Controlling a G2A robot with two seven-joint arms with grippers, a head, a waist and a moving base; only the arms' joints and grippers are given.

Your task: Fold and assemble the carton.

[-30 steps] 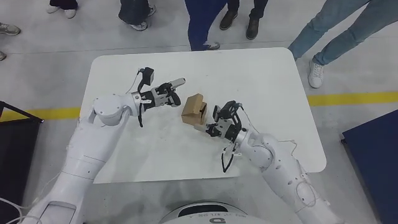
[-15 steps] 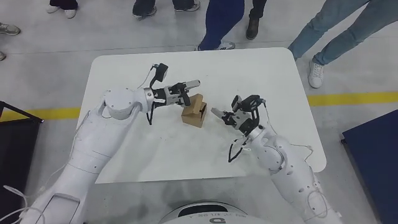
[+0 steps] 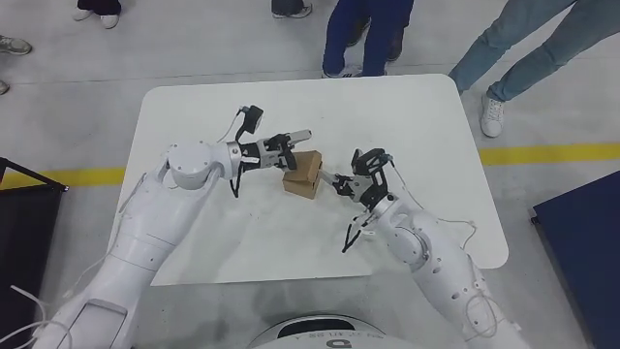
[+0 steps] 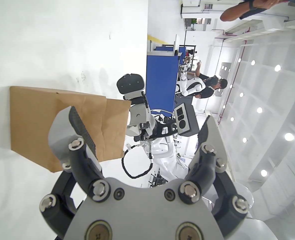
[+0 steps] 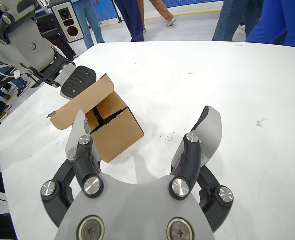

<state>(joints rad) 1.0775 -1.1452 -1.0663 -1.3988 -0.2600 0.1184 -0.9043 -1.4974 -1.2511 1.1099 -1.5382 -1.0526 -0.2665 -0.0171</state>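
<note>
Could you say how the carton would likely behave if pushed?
The carton looks like thin, creased cardboard, so probably light and apt to slide on the smooth table. Its raised flap is bent, so likely floppy.

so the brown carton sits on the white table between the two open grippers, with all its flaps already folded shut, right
Not quite: the flaps are not all shut. The right wrist view shows one large flap of the carton standing open, with gaps between the inner flaps. The rest holds: the carton sits on the white table between the left gripper and the right gripper, both open.
</note>
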